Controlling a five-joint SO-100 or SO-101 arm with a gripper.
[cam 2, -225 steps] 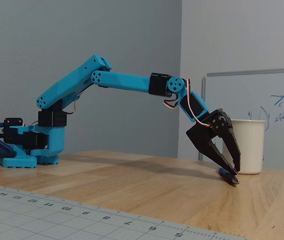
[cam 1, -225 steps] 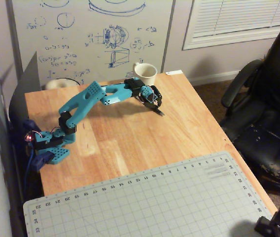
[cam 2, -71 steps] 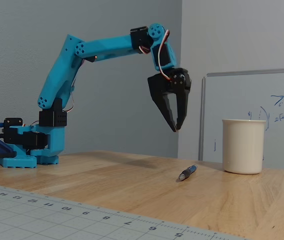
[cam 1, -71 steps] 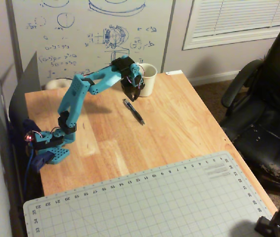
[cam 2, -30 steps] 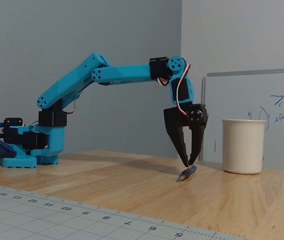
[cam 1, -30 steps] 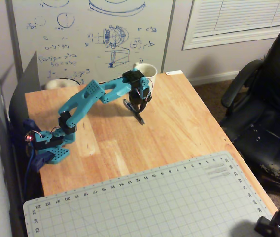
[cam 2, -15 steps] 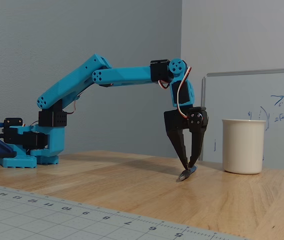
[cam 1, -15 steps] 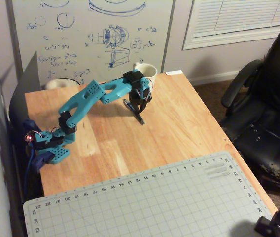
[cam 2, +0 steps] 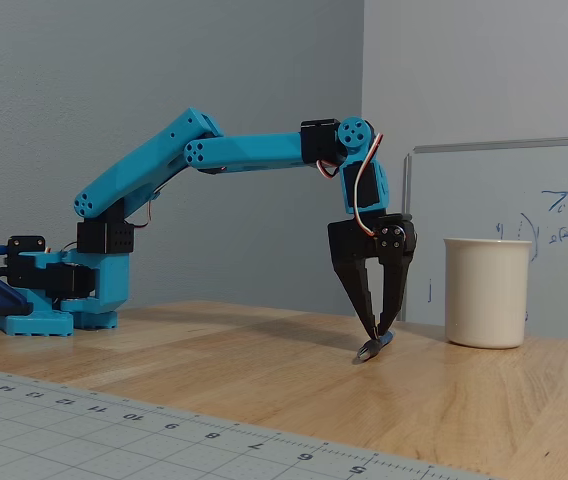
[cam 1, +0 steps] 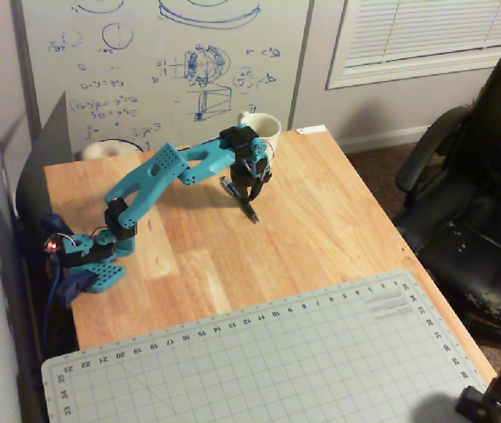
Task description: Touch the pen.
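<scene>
The pen (cam 1: 231, 188) is slim and dark and lies on the wooden table (cam 1: 339, 229), just in front of the cream mug (cam 1: 262, 128). In the fixed view I see the pen (cam 2: 371, 349) nearly end-on, with a bluish part showing. My gripper (cam 1: 252, 211) points straight down over it. In the fixed view the gripper (cam 2: 376, 338) has its black fingers closed to a point, and the tips rest on the pen at the table surface. The gripper covers part of the pen in the overhead view.
The mug (cam 2: 486, 292) stands a short way right of the gripper in the fixed view. A grey cutting mat (cam 1: 277, 361) covers the table's near end. A whiteboard (cam 1: 162, 62) stands behind, and a black office chair (cam 1: 480, 203) is right of the table.
</scene>
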